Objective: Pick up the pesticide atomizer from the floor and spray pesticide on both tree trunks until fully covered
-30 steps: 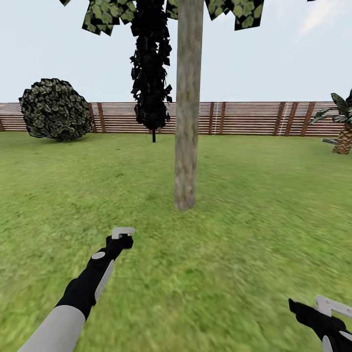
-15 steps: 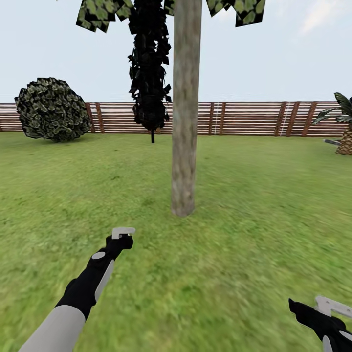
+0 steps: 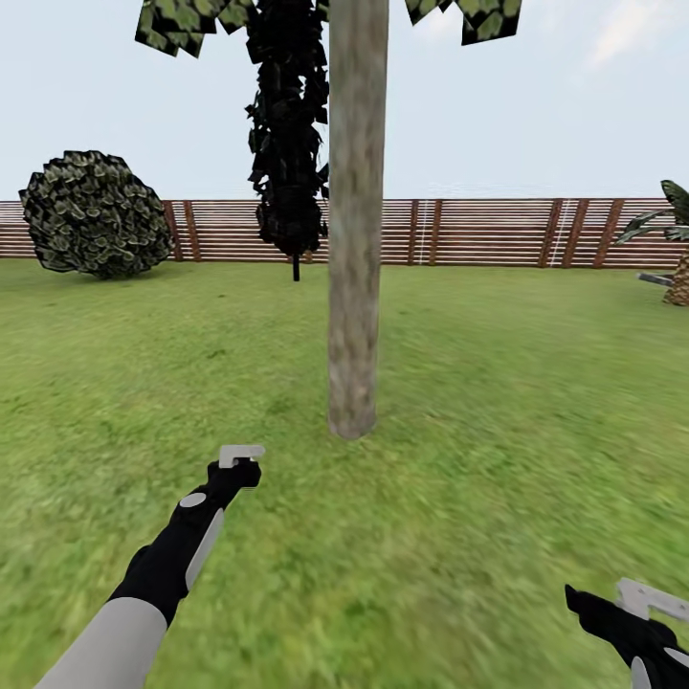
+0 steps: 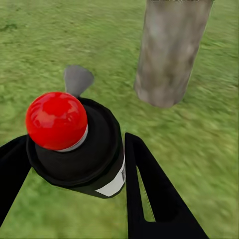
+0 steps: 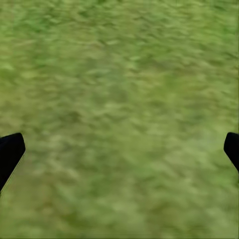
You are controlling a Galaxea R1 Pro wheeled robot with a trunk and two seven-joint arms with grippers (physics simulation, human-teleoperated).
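Left gripper (image 4: 74, 164) clamped on pesticide atomizer (image 4: 79, 144), black fingers (image 4: 149, 189) flanking dark round body; red knob on top, white label at side. Looks rigid, light, smooth-walled, so slip-prone; hold at mid-body seems sound, keeps knob and nozzle free. Right gripper (image 5: 119, 149) spread apart, empty, over lawn (image 5: 119, 74). Tree trunk (image 3: 354, 239) stands near ahead, thick, upright, bark mottled. Fence (image 3: 478, 232) and shrub (image 3: 94, 214) well beyond.

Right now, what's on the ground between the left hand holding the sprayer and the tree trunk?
Only lawn: the head view shows bare grass between the left hand and the tree trunk.
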